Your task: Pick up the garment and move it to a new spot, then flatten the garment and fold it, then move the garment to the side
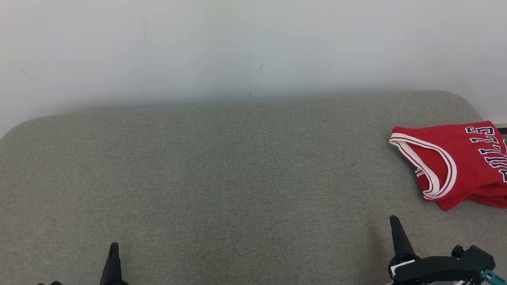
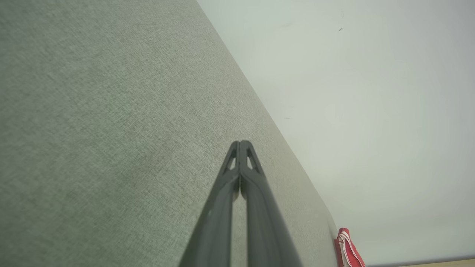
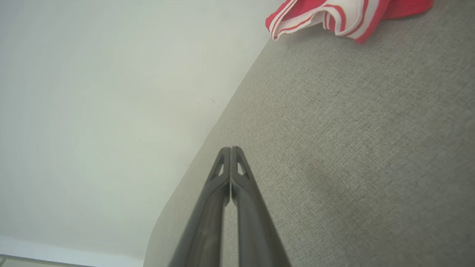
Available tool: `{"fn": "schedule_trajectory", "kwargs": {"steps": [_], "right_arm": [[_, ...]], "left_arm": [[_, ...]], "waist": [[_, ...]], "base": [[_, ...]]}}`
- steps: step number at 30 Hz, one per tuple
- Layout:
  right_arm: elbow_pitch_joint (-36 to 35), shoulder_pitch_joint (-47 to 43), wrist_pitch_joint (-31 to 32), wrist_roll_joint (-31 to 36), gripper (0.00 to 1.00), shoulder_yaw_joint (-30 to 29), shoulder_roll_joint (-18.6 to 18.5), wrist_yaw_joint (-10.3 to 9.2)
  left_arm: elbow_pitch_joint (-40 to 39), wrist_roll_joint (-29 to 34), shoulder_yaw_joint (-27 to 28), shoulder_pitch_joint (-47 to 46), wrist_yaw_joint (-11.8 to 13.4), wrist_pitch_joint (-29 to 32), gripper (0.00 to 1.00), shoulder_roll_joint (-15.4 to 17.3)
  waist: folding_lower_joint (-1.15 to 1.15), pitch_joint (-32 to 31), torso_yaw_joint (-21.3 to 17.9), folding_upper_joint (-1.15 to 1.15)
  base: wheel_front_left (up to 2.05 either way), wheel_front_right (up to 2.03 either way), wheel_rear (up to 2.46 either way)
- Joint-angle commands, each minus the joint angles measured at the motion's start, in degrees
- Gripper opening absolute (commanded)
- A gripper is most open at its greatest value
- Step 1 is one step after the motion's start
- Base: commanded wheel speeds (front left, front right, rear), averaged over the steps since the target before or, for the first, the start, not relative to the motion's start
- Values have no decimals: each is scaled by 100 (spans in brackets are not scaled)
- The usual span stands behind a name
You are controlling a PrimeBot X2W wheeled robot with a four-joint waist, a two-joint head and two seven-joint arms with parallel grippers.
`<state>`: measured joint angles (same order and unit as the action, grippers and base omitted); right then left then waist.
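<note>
The garment (image 1: 463, 162) is a red sleeveless jersey with white-striped trim and dark lettering, folded and lying at the far right of the grey fabric surface (image 1: 222, 178). Its trim also appears in the right wrist view as the garment (image 3: 334, 15) at the top, and a sliver of the garment (image 2: 347, 250) sits at the bottom right of the left wrist view. My right gripper (image 1: 394, 219) is shut and empty, low on the right, short of the jersey. My left gripper (image 1: 114, 247) is shut and empty at the lower left, far from it.
A plain white wall (image 1: 253, 47) rises behind the surface's far edge. The surface has rounded far corners at left and right. The jersey runs past the right edge of the head view.
</note>
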<state>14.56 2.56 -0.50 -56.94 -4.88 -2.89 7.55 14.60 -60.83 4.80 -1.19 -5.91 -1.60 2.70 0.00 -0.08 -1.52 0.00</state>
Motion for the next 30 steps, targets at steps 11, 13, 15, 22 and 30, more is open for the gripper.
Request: {"fn": "schedule_trajectory", "kwargs": {"steps": [11,13,15,22,30], "right_arm": [[-67,161,165,-830,0,-45,2,-7],[-67,173,197,-956,0,-50,2,-7],[-68,184,214,-1086,0,-57,2,-7],[-68,221,301,-1490,0,-76,3,-8],[-67,253,395,-1932,0,-97,3,-8]], "left_arm": [[-73,-750,57,-207,-53,192,0,22],[-72,-865,63,-218,-59,222,0,22],[-71,-976,69,-238,-66,250,0,22],[-70,-1337,89,-291,-76,346,0,23],[-69,-1721,110,-343,-103,451,0,25]], "waist": [[0,4,27,0],[0,5,31,0],[0,6,36,0],[0,9,52,0],[0,12,71,0]], "base": [[0,0,0],[0,0,0],[0,0,0],[0,0,0],[0,0,0]]}}
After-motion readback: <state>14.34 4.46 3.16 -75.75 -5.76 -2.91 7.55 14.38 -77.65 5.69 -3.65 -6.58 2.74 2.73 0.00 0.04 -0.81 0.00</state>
